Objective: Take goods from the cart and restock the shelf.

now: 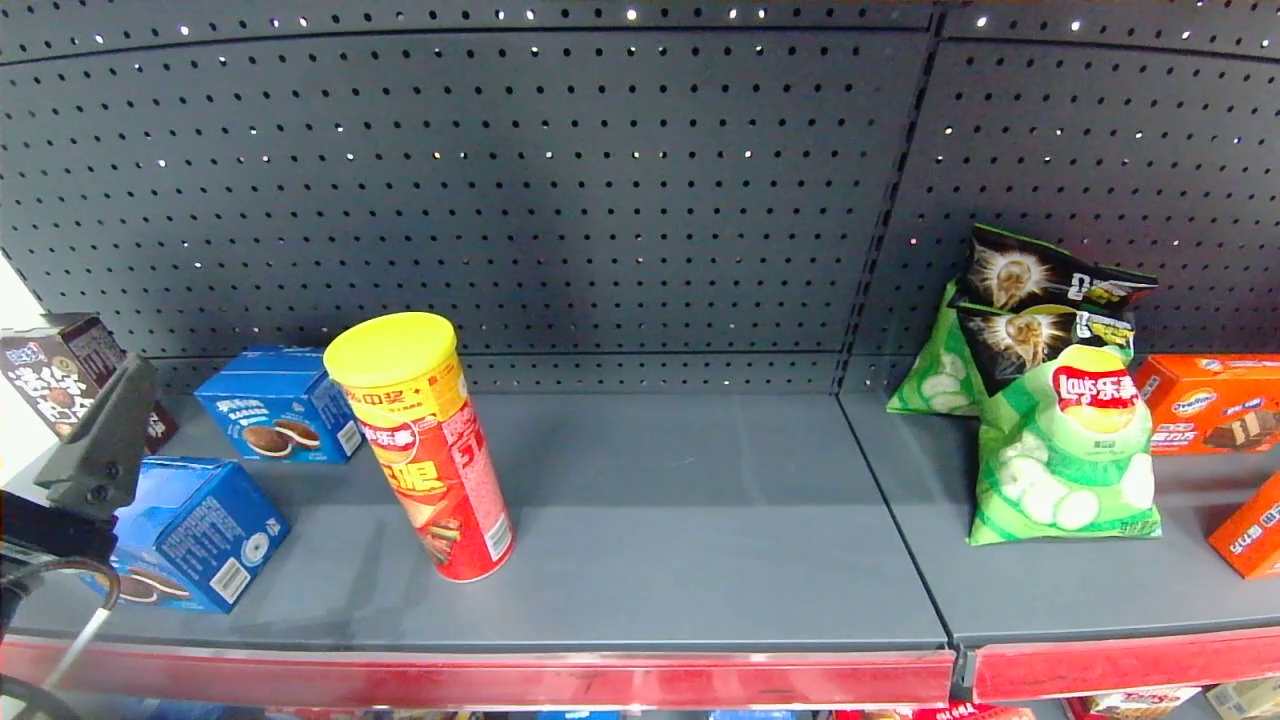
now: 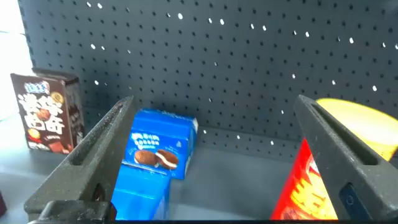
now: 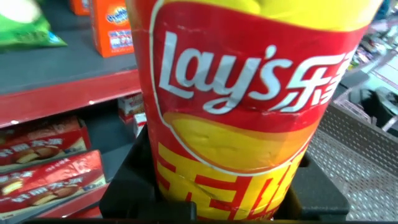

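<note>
Status check, restocking run. One tall red chips can with a yellow lid (image 1: 420, 445) stands on the shelf (image 1: 680, 540), left of centre and leaning a little, with bare grey deck between it and the bay divider. I count that item as placed, though the lean may want correcting. Near it on the left are the rear blue cookie box (image 1: 280, 405) by the pegboard, the front blue cookie box (image 1: 195, 545) close to the red shelf lip, and a dark box (image 1: 60, 375) at the far end. My left gripper (image 2: 214, 102) hovers at that left end, level with the shelf, with its fingers (image 2: 93, 162) spread wide and nothing between them; past them I see a blue box and, off to one side, the placed can, untouched. My right gripper (image 3: 227, 196) is closed around a second can (image 3: 242, 106) of the same kind, gripped low on the body, label toward the camera. This one sits off the shelf and below it: lower shelf tiers with red packets are behind it and the cart (image 3: 357, 149) mesh is just beside it. So I judge it freshly lifted and not yet delivered. In the right bay sit green chip bags (image 1: 1060, 470), a black bag (image 1: 1050, 280) leaning behind them, and orange boxes (image 1: 1210, 400). Progress estimate: early to middle. One can is shelved and one is in hand, waiting to go up to the open deck beside the first. What else the cart holds I cannot tell.
</note>
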You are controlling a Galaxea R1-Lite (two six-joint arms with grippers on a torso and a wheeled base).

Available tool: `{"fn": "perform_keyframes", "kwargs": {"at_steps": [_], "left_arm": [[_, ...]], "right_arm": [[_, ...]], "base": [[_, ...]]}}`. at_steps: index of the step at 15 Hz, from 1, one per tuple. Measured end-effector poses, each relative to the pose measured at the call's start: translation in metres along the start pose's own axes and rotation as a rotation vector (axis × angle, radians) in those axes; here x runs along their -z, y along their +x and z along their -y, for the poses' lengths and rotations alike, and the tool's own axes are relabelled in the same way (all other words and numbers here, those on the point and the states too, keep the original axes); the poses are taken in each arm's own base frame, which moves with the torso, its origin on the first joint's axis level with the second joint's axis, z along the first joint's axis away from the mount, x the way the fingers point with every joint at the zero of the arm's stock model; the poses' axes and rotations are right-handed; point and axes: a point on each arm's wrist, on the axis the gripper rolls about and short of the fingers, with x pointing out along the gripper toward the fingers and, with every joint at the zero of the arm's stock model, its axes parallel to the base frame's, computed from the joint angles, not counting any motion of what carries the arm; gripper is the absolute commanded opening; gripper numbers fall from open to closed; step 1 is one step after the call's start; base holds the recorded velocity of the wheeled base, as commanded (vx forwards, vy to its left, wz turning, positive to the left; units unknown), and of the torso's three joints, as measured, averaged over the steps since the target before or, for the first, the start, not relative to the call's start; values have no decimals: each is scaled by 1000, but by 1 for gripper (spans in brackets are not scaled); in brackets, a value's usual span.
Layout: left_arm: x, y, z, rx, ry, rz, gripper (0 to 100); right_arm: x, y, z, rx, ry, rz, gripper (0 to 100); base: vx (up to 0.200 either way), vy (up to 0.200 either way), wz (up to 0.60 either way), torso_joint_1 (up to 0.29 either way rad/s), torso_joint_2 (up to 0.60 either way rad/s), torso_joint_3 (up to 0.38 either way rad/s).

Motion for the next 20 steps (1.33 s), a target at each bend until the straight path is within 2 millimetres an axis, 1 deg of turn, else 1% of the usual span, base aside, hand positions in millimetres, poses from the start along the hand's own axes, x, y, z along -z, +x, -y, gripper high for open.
{"fn": "perform_keyframes", "kwargs": {"at_steps": [2,4,9,11,13,15,17,20], "left_arm": [[2,-1,-1,-8,10,-10,100],[8,0,-4,-34,36,-32,100],[14,9,-5,-63,78,-57,100],[17,11,-4,-65,87,-70,100],[20,14,-4,-77,98,-80,100],[21,16,-5,-83,102,-87,100],[22,16,-7,-96,109,-91,100],[23,16,-8,-103,114,-93,100]], "right_arm": [[-18,5,0,-78,16,37,0],[-44,16,-6,-175,40,96,0],[-119,57,-30,-488,34,126,0],[-137,75,-45,-636,33,100,0],[-152,93,-71,-784,35,81,0],[-163,107,-101,-872,61,56,0],[-165,117,-132,-931,67,-14,0],[-166,121,-168,-1023,43,-82,0]], "base": [[0,0,0,0,0,0],[0,0,0,0,0,0],[0,0,0,0,0,0],[0,0,0,0,0,0],[0,0,0,0,0,0],[0,0,0,0,0,0],[0,0,0,0,0,0],[0,0,0,0,0,0]]}}
